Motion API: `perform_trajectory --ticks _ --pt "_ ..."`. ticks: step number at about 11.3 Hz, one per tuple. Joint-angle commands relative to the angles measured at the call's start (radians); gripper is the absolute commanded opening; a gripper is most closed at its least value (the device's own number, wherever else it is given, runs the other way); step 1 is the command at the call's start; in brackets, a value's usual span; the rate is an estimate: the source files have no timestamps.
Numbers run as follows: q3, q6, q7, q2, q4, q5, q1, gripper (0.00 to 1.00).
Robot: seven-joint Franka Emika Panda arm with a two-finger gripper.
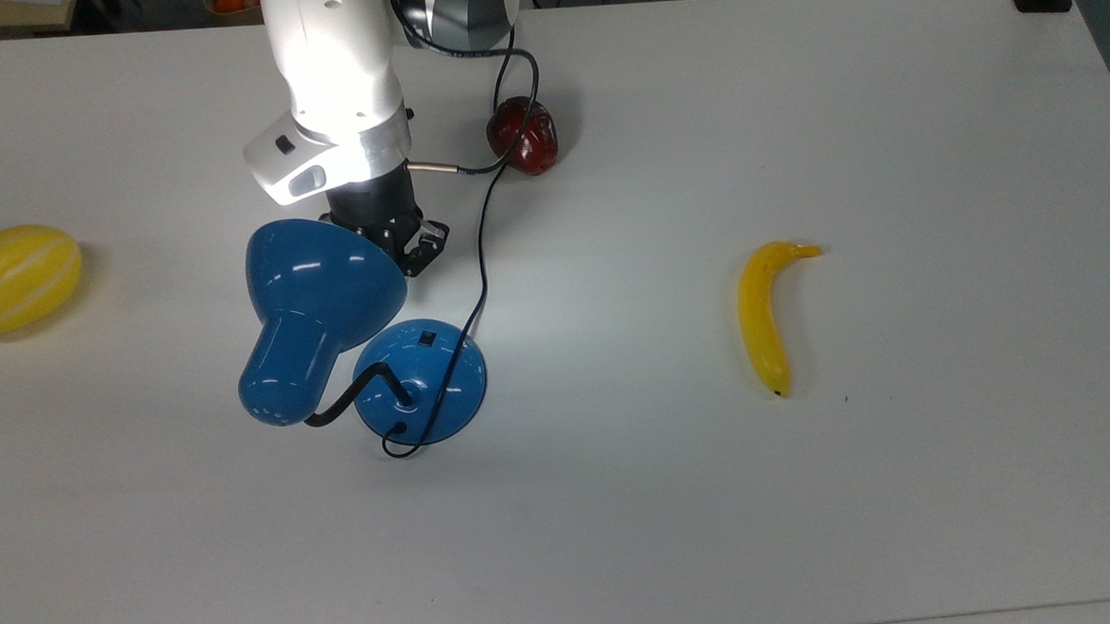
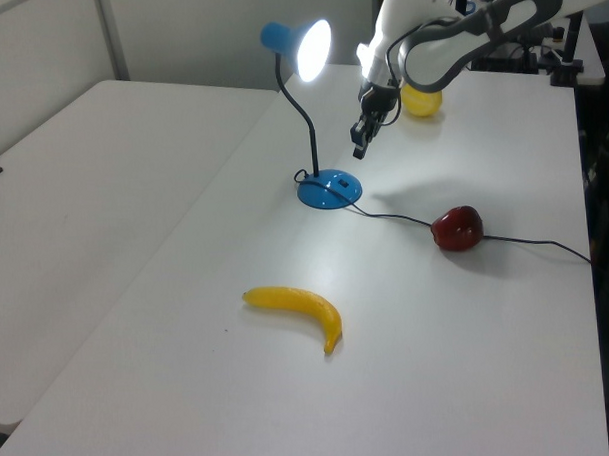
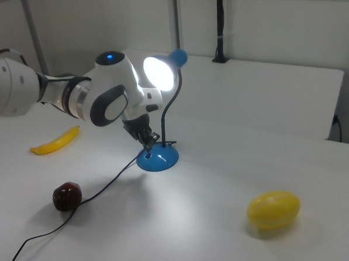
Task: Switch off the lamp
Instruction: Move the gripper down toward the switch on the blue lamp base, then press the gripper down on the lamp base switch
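Smooth white table (image 1: 788, 110), glossy blue dome-shaded lamp (image 1: 334, 320) lit, end effector (image 2: 360, 149) above round base, fingers narrow.

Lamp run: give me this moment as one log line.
lamp: lit | switch on base: untouched | gripper: above base, not touching | apple, banana, melon: on table

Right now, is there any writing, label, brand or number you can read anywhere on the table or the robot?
None readable: no words, numbers or signs show on the lamp, the banana, the red apple, the yellow melon or the robot arm.
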Motion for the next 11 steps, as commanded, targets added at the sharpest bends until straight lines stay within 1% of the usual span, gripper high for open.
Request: perform_trajectory --ticks 1,3,8,11 --pt "-0.004 0.022 -0.002 0.070 0.055 0.016 0.010 0.00" --pt "0.008 0.023 -0.003 0.090 0.056 0.014 0.010 0.00" --pt "0.016 0.025 -0.003 0.130 0.068 0.005 0.010 0.00" --pt "0.016 0.023 -0.003 0.130 0.069 0.005 0.017 0.00"
